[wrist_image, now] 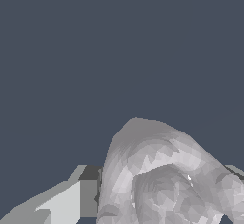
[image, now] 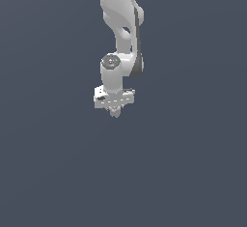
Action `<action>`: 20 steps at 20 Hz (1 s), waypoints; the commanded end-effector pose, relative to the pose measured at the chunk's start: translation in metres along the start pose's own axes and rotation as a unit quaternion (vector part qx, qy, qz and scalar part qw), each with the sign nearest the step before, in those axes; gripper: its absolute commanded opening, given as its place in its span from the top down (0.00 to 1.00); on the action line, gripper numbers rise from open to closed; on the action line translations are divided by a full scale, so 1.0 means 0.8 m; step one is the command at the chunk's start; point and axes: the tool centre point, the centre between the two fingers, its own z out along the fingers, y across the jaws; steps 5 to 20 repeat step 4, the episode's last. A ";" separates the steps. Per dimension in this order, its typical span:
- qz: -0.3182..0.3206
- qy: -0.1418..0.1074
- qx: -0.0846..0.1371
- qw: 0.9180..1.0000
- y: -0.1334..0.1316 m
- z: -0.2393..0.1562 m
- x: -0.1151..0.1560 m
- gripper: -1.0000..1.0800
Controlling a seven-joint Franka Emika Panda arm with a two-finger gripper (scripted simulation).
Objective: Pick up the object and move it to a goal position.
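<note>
A bare simulated scene: flat, featureless slate-grey backdrop (image: 48,173) all round.

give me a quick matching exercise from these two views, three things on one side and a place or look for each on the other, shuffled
Things:
1. object
2. gripper
3. arm

Descriptions:
A. comes down from the top edge of the exterior view
B. pale grey, knobbly, fills the near part of the wrist view
C. white, points down, closed around the small lump

Pairs: 1-B, 2-C, 3-A

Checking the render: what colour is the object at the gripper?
Pale grey-white object, clearest in the wrist view.
</note>
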 end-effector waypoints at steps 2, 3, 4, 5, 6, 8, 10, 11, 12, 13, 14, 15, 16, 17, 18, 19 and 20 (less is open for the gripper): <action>0.000 0.000 0.000 1.000 0.002 0.000 -0.007 1.00; 0.000 0.000 0.000 1.000 0.002 -0.001 -0.007 1.00; 0.000 0.000 0.000 1.000 0.002 -0.001 -0.007 1.00; 0.000 0.000 0.000 1.000 0.002 -0.001 -0.007 1.00; 0.000 0.000 0.000 1.000 0.002 -0.001 -0.007 1.00; 0.000 0.000 0.000 1.000 0.002 -0.001 -0.007 1.00; 0.000 0.000 0.000 1.000 0.002 -0.001 -0.007 1.00; 0.000 0.000 0.000 1.000 0.002 -0.001 -0.007 1.00; 0.000 0.000 0.000 1.000 0.002 -0.001 -0.007 1.00; 0.000 0.000 0.000 1.000 0.002 -0.001 -0.007 1.00; 0.000 0.000 0.000 1.000 0.002 -0.001 -0.007 1.00; 0.000 0.000 0.000 1.000 0.002 -0.001 -0.007 1.00; 0.000 0.000 0.000 1.000 0.002 -0.001 -0.007 1.00; 0.000 0.000 0.000 1.000 0.002 -0.001 -0.007 1.00; 0.000 0.000 0.000 1.000 0.002 -0.001 -0.007 1.00; 0.000 0.000 0.000 1.000 0.002 -0.001 -0.007 1.00; 0.000 0.000 0.000 1.000 0.002 -0.001 -0.007 1.00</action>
